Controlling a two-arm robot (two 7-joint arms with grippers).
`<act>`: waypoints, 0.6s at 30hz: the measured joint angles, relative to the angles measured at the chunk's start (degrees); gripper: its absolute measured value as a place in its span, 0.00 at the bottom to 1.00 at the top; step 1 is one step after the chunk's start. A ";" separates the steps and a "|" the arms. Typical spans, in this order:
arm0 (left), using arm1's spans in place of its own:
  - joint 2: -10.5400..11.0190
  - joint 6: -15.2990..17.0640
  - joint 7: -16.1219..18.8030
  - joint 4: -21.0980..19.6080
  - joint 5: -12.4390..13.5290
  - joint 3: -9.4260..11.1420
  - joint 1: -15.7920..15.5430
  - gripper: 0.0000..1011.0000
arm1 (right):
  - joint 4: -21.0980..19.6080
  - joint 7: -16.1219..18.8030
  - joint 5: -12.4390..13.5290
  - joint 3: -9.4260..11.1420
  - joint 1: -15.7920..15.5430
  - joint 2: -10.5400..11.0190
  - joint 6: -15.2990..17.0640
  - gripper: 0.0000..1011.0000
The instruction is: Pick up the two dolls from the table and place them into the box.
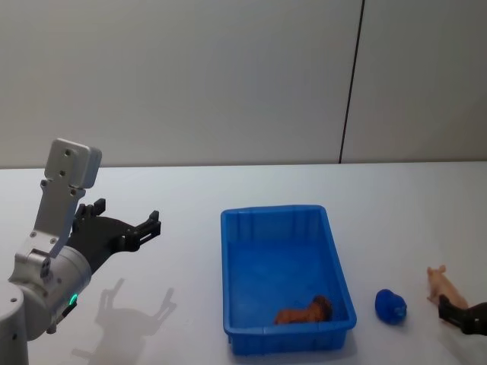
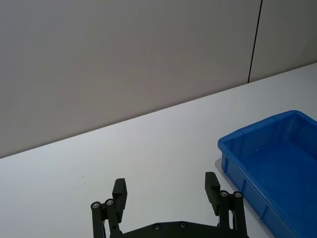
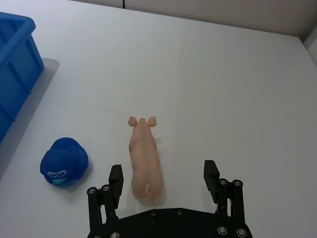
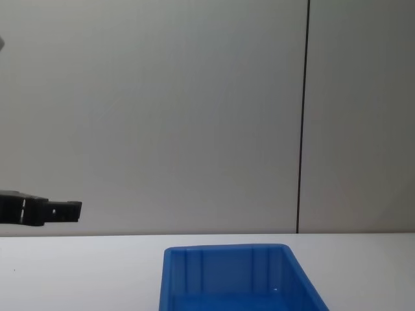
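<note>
Blue box (image 1: 289,333): we see the brown doll (image 1: 304,312) inside, lying against the wall nearest us, and nothing else in it.
Step in hand: we judge this the second pick, since one doll is in and the pink doll (image 3: 144,158) is not.
Pink doll: it lies on the table (image 1: 190,198), lengthwise between the right gripper's (image 3: 163,169) fingers. Its rump is toward the palm, its snout points away, and it sits nearer one finger than the other.
Right gripper: it is spread wide and empty, low over the table, and straddles the doll without touching it.
Next move: we think it calls for centring on the doll and closing across its flanks, then lifting it over the box rim.
Blue toy (image 3: 64,162): it sits just beside the gripper, on the box side, and we would keep clear of it.
Left gripper (image 1: 125,217): it is spread open and empty, raised on the far side of the box from the right one, and idle.
</note>
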 joint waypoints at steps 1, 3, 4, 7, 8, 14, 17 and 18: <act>0.00 0.00 0.00 0.00 0.00 0.00 0.00 0.99 | 0.25 0.14 -0.19 -0.07 0.21 -0.13 0.12 0.99; 0.00 0.00 0.02 0.00 0.00 0.00 0.01 0.99 | 0.78 0.37 -0.46 -0.23 0.64 -0.42 0.25 0.99; 0.00 0.00 0.02 0.00 0.00 0.00 0.01 0.99 | 1.42 0.61 -0.73 -0.41 1.13 -0.75 0.38 0.99; 0.00 0.00 0.05 0.00 0.00 0.00 0.02 0.99 | 2.49 1.22 -1.32 -0.74 1.98 -1.31 0.59 0.99; 0.00 0.00 0.05 -0.01 0.00 0.01 0.02 0.99 | 2.75 1.36 -1.45 -0.82 2.18 -1.45 0.63 0.99; 0.00 0.00 0.06 0.00 0.00 0.00 0.02 0.99 | 5.03 2.43 -2.50 -1.53 3.94 -2.75 0.92 0.99; 0.00 0.00 0.06 0.00 0.00 0.01 0.02 0.99 | 6.00 2.78 -2.99 -1.82 4.65 -3.28 1.00 0.99; 0.00 0.00 0.06 0.00 0.01 0.01 0.02 0.99 | 6.18 2.85 -3.11 -1.88 4.79 -3.37 1.01 0.99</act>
